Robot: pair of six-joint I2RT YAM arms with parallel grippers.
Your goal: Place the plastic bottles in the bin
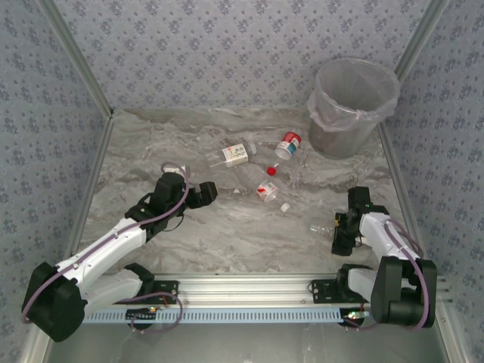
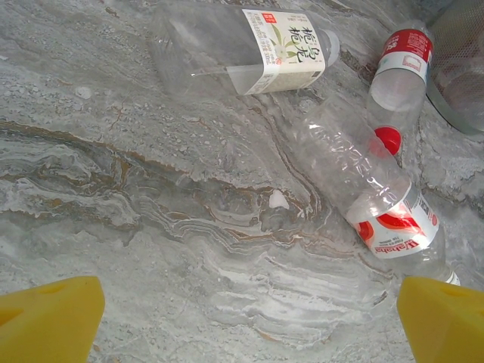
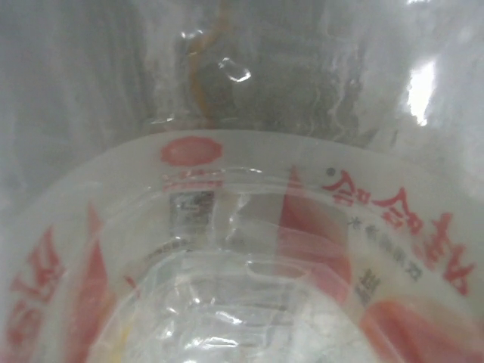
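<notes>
I'm looking down on a grey marbled table (image 1: pixel 227 242) with brownish veins running across it. The bin (image 1: pixel 352 98) stands in the far right corner. Several bottles lie on their sides between the middle and the right. The white-labelled bottle (image 2: pixel 249 49) is the farthest left of them. The red-labelled bottle (image 2: pixel 399 72) lies just beside the bin. Nearer to me, the clear bottle (image 2: pixel 370 189) with a red-and-white band lies slantwise. A red cap (image 2: pixel 387 140) sits right against it, and I can't tell whose cap it is. A faint bottle (image 1: pixel 321 227) lies well apart from these, toward the near right edge, and is hard to make out.
</notes>
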